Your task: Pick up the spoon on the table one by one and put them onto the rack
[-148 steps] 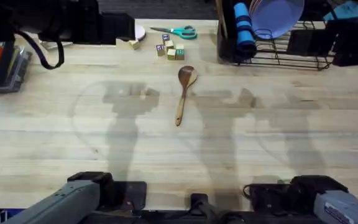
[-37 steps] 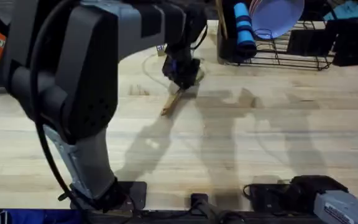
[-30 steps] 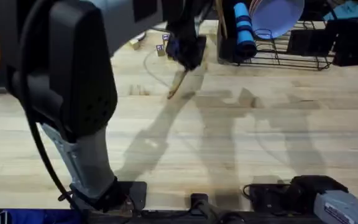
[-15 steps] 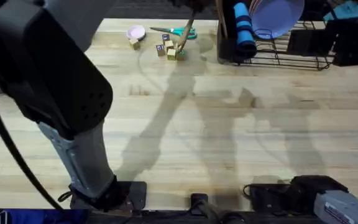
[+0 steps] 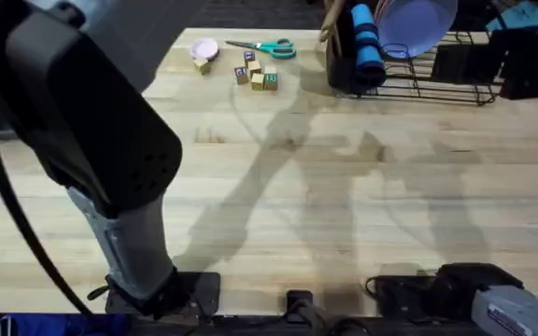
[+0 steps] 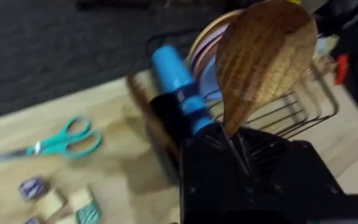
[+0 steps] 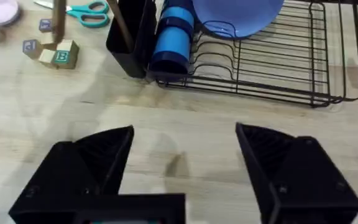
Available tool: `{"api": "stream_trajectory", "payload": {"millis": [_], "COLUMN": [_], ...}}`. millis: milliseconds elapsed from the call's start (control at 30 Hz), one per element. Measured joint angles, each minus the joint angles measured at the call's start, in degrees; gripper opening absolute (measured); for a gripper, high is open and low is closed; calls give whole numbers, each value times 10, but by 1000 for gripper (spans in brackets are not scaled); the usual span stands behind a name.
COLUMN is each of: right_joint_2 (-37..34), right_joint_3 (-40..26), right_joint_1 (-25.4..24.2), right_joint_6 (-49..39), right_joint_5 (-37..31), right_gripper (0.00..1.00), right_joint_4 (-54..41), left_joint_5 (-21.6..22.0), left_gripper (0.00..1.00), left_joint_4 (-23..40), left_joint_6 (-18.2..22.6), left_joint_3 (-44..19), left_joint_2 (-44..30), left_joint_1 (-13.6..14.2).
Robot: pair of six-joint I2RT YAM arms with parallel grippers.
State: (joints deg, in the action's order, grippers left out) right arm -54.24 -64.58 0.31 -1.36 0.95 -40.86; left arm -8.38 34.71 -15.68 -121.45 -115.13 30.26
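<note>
I have the spoon (image 6: 263, 59) in my left gripper (image 6: 244, 155), the fingers clamped tight on its neck so the oval bowl stands up above them, and the handle hangs down out of my sight below the hand. From the right wrist view I can see that handle (image 7: 58, 23) dangling upright over the far part of the table (image 5: 362, 215), just left of the rack (image 7: 278, 74), near the little lettered blocks (image 7: 58, 55) and the teal scissors (image 7: 86, 10). The right gripper (image 7: 185, 168) sits high over the far part of the table with its fingers spread wide and nothing between them. The step I judge myself to be in is carrying the spoon across to the black utensil caddy (image 7: 129, 31) at the left end of the rack. To do it well I would keep the spoon high enough that the handle tip clears the caddy's rim, bring it straight over the opening, then lower it handle first and only let go once it is well inside. The caddy already seems to hold another wooden handle, so I would aim for the freer side. The blue cup (image 7: 171, 37) stands right against the caddy and the lavender plate (image 7: 238, 15) leans just beyond, so the room to the right is tight; the left and near sides are open table, and that is the way to come in.
</note>
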Motion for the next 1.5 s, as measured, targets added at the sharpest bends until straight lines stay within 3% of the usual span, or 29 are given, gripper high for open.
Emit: {"api": "stream_trajectory", "payload": {"millis": [400,800,1200,1500], "right_joint_2": [0,0,0,0], "right_joint_3": [0,0,0,0], "right_joint_1": [0,0,0,0], "right_joint_6": [0,0,0,0], "right_joint_5": [0,0,0,0], "right_gripper": [993,993,993,994], "right_joint_4": [0,0,0,0], "left_joint_5": [-21,-22,-21,-20], "left_gripper": [45,45,45,45], "left_joint_4": [-138,-190,-193,-94], "left_joint_6": [-2,-2,3,5], "left_joint_3": [0,-2,-2,-2], "left_joint_2": [-1,-82,-101,-120], "left_joint_1": [16,17,17,20]}}
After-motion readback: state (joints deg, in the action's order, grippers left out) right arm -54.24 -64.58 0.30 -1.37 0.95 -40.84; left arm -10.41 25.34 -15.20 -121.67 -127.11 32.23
